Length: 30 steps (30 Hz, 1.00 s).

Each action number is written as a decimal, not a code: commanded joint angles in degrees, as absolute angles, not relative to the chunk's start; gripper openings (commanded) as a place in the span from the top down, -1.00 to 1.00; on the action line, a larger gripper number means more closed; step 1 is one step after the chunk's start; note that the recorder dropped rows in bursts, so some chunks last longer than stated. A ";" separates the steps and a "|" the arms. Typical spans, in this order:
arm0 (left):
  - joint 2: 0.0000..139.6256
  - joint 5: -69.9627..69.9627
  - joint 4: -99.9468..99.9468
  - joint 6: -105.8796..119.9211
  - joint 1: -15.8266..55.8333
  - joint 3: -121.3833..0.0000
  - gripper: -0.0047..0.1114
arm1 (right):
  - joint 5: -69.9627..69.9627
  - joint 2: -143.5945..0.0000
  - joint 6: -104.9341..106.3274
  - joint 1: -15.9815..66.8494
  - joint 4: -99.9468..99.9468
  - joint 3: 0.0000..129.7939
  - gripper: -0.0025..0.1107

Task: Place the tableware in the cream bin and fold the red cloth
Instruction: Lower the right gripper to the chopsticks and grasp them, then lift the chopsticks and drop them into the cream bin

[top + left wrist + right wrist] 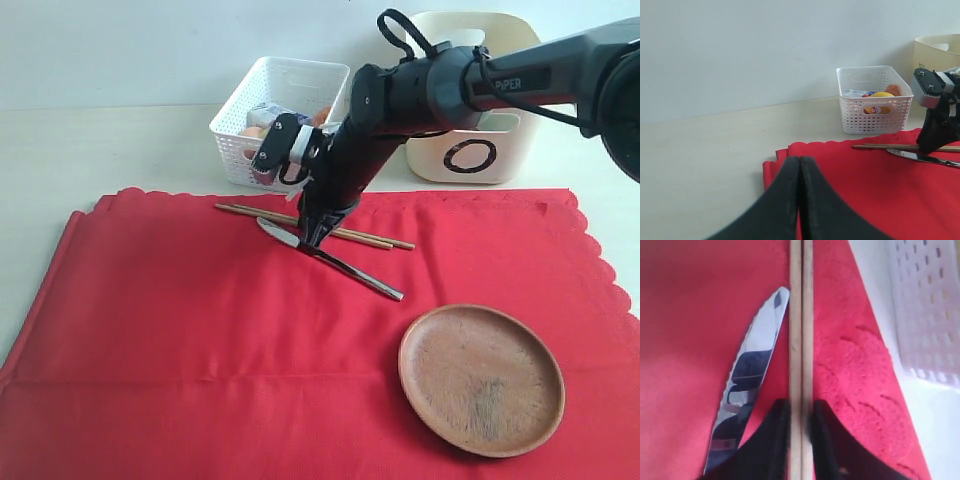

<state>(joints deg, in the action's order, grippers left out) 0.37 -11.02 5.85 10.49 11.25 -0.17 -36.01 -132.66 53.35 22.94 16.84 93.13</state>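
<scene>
The wooden chopsticks [801, 315] lie side by side on the red cloth [180, 330] near its far scalloped edge, with the metal knife [350, 270] just beside them. The right hand [318, 232] stands over them, fingers nearly closed and seemingly pinching both sticks. The round wooden plate [481, 379] sits well apart on the cloth. The left hand [799, 165] is closed, empty, well above the worktop [700, 165]

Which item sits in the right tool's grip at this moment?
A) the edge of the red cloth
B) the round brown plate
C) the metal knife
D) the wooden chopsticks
D: in the right wrist view the chopsticks run straight through the right tool, pinched from both sides, while the knife lies alongside, outside the grip.
</scene>
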 commanded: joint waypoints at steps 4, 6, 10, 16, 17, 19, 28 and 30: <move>0.00 -10.97 5.88 10.25 11.58 0.00 0.90 | -43.33 -130.43 55.42 22.68 14.91 92.36 0.96; 0.00 -10.97 5.88 10.25 11.58 0.00 0.90 | -43.46 -129.31 55.42 22.68 14.91 92.36 0.96; 0.00 -10.97 5.88 10.39 11.58 0.00 0.90 | -43.56 -126.87 55.42 22.68 14.91 92.36 0.96; 0.00 -10.97 5.88 10.39 11.58 0.00 0.90 | -44.26 -123.99 55.42 22.68 14.91 92.36 0.96; 0.00 -10.97 5.88 10.39 11.58 0.00 0.90 | -44.57 -123.56 55.42 22.68 14.91 92.36 0.96; 0.00 -10.97 5.88 10.28 11.58 0.00 0.90 | -44.86 -122.45 55.42 22.68 14.91 92.36 0.96; 0.00 -10.97 5.88 10.42 11.58 0.00 0.90 | -41.57 -115.90 54.40 21.85 14.68 92.36 0.96; 0.00 -10.97 5.88 10.48 11.58 0.00 0.90 | -39.40 -114.33 52.33 20.96 14.58 92.36 0.96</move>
